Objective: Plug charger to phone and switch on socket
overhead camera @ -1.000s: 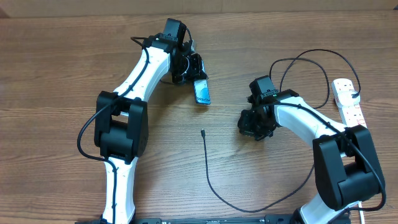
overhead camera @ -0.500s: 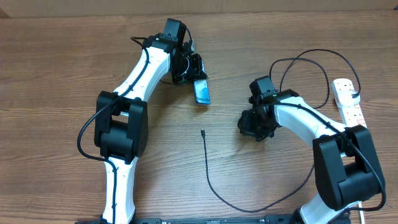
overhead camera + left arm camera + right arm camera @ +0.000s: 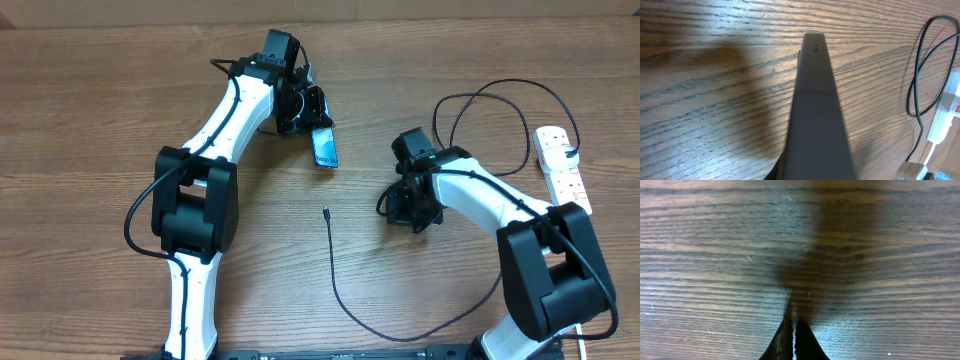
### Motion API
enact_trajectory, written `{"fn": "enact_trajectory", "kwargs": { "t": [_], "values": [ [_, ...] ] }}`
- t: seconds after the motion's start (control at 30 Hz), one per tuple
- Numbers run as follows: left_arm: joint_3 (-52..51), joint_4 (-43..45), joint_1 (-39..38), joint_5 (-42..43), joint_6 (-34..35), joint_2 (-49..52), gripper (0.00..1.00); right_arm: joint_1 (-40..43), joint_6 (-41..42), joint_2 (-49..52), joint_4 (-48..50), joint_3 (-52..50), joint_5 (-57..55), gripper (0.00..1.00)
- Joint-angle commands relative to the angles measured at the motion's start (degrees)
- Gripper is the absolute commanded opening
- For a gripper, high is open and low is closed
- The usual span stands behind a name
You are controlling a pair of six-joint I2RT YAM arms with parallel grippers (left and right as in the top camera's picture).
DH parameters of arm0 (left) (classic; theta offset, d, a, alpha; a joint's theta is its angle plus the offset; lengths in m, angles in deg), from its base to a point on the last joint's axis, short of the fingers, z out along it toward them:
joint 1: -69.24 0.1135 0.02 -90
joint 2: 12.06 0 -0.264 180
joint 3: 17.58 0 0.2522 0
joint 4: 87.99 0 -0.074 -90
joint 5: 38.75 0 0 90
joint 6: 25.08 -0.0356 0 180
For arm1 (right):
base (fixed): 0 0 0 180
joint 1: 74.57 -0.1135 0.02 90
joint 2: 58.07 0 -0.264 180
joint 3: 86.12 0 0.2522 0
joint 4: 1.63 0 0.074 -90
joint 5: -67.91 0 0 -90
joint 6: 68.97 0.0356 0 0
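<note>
Slim black-edged smartphone with a light turquoise screen (image 3: 324, 148) sat clamped in the left gripper (image 3: 317, 124) at the far middle of the brown wood-grain table (image 3: 90, 120). It stuck out past the jaws, screen partly up. Left wrist view showed only its grey edge over the wood.

Long thin black charger cable (image 3: 334, 268) lay loose on the table. Its small plug tip (image 3: 326, 212) sat below the phone, apart from it. The cable swept round near the table's front edge, then looped up toward the white oblong power strip with red switches (image 3: 562, 165) at the right edge.

Right gripper (image 3: 793, 332) was clenched on nothing, over bare wood, right of the plug tip, not touching it.
</note>
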Motion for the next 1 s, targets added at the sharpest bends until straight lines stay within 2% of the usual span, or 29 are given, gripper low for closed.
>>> {"fn": "enact_trajectory", "kwargs": {
  "t": [0.0, 0.97],
  "values": [
    [0.46, 0.24, 0.22, 0.52, -1.16, -0.37, 0.04, -2.05, -0.39, -0.24, 0.04, 0.61, -4.46, 0.04],
    [0.48, 0.24, 0.26, 0.52, -1.57, -0.37, 0.04, -3.91, -0.37, -0.24, 0.7, 0.61, -5.05, 0.04]
  ]
}}
